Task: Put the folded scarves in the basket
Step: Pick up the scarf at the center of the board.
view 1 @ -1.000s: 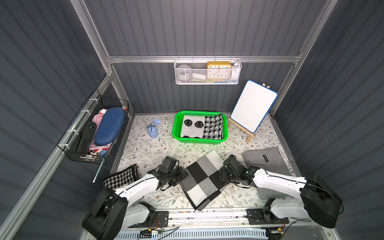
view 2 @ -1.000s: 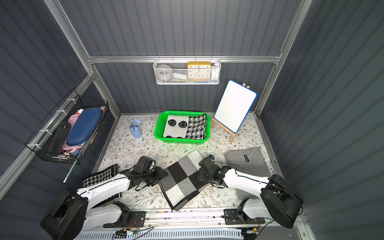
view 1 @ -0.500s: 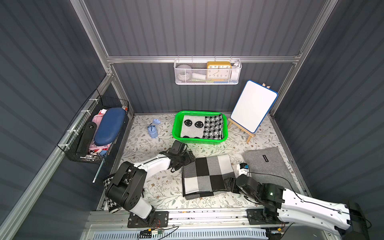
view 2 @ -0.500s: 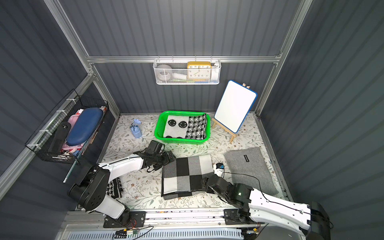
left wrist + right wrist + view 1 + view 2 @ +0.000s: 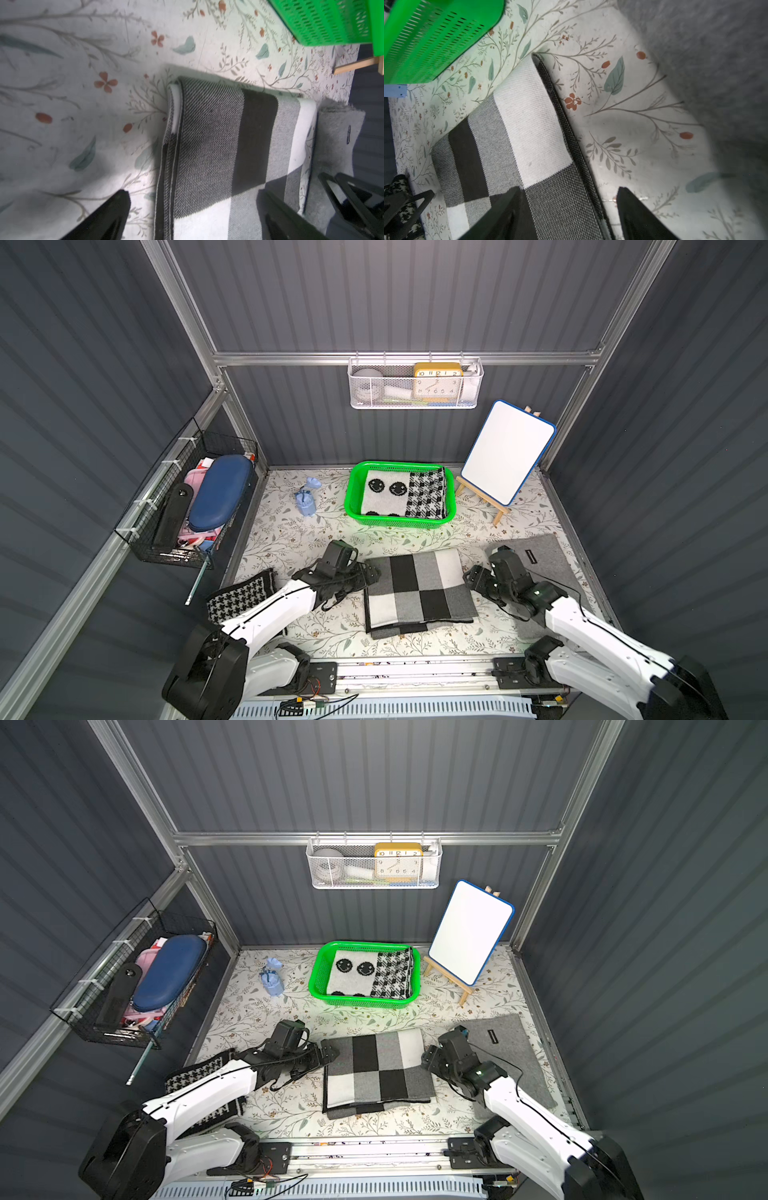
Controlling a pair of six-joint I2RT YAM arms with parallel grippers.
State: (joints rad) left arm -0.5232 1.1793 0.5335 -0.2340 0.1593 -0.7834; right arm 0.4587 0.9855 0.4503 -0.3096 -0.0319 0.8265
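table (image 5: 291,531): floral-printed surface, filling the lower half of the frame in both top views.
folded scarf (image 5: 417,593) (image 5: 376,1071): grey, black and white checks. It lies flat on the table at lower centre, below the basket and apart from it, so not inside.
grey felt mat (image 5: 540,556): lower right, just beside the scarf and partly under the right arm.
basket (image 5: 399,521) (image 5: 318,969): bright green and perforated, at frame centre near the back wall. It holds a smiley cloth (image 5: 384,497) and a houndstooth cloth (image 5: 428,497) side by side.
whiteboard (image 5: 507,452): blue-rimmed, leaning on a wooden easel to the right of the basket.
houndstooth scarf (image 5: 237,597): lower left, partly under the left arm.
left gripper (image 5: 372,574) (image 5: 194,193): at the scarf's edge toward frame left. Its fingers are spread wide, one over the scarf and one over bare table, and nothing is gripped.
right gripper (image 5: 471,576) (image 5: 569,188): at the opposite edge. Its fingers are apart and straddle that edge, and nothing is clamped.
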